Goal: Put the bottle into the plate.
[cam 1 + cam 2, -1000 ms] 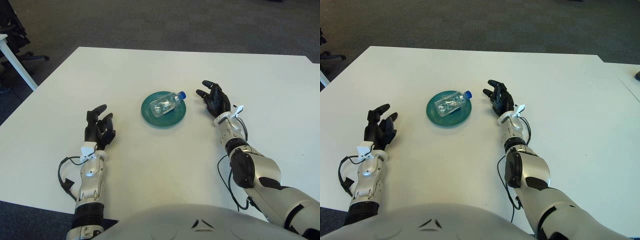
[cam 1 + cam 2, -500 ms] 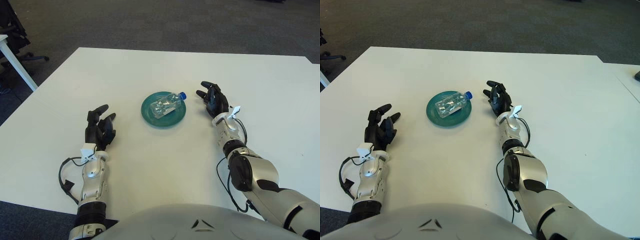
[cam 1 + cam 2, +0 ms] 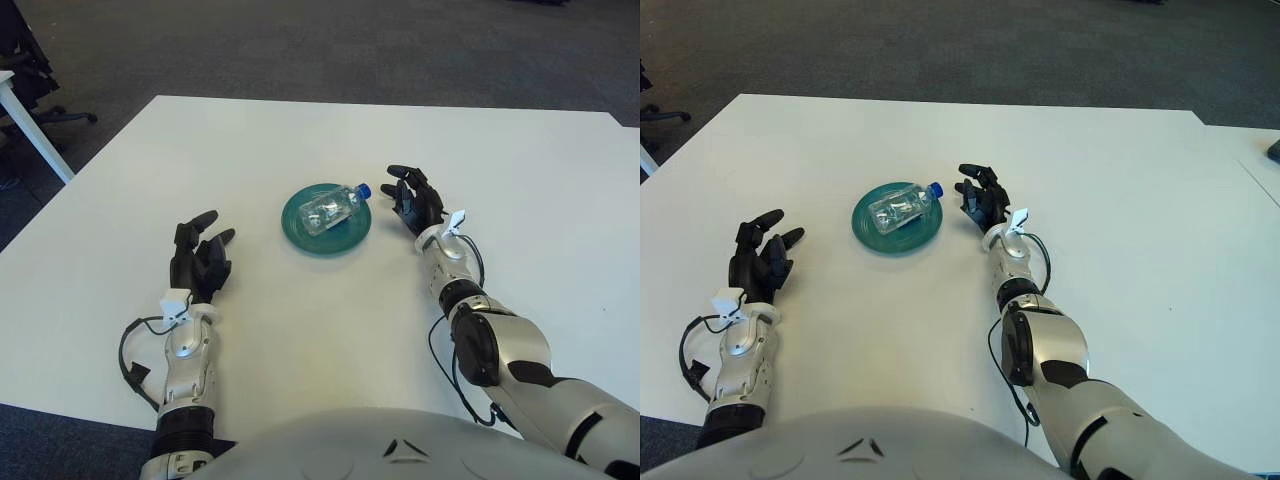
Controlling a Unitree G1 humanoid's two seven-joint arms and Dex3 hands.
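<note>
A clear plastic bottle w/ blue cap lies on its side in the green plate near the center of the white table. Bottle runs diagonally, cap end toward 2 o'clock and poking over the plate's rim, base toward 8 o'clock.

The right hand shows just beside the plate at its 3 o'clock, apart from both plate and bottle. Its dark fingers are loosely spread, tips aimed toward 11 o'clock, nothing held. Closest fingertip sits near the blue cap w/o touching it. Forearm trails back toward 5 o'clock, w/ a thin black cable looping on the tabletop alongside it.

The left hand shows well apart from the plate, at approx. 8 o'clock from it. Fingers relaxed and slightly parted, pointing toward 12 o'clock, empty. A black cable curls off its wrist toward 7 o'clock.

Beyond the table: dark carpet, plus a white table leg and part of an office chair base at the scene's 10 o'clock edge.
</note>
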